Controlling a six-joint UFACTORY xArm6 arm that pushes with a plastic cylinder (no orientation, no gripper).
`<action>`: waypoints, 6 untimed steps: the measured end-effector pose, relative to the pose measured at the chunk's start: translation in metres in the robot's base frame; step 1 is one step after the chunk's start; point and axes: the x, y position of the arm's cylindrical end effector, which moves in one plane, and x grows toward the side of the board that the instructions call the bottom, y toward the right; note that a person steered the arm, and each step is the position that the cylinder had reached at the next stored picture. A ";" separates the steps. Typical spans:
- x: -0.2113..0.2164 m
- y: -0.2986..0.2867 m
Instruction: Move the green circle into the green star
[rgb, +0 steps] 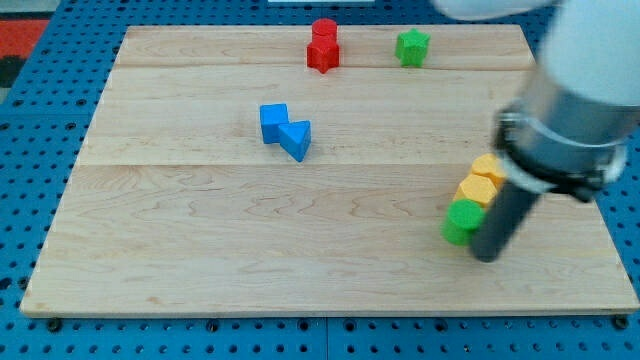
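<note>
The green circle (461, 221) sits at the view's lower right, touching two yellow blocks (481, 180) stacked along its upper right. The green star (411, 46) lies near the view's top, right of centre. My tip (486, 255) rests on the board just right of and slightly below the green circle, close against it. The rod and the arm above it hide the board to the right of the yellow blocks.
A red circle (324, 30) and a red star (322, 55) touch each other at the view's top centre. A blue cube (273, 122) and a blue triangle (297, 138) touch left of centre. The wooden board (200, 230) ends close below my tip.
</note>
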 end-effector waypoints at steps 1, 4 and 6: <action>-0.013 -0.046; 0.025 0.003; -0.022 -0.022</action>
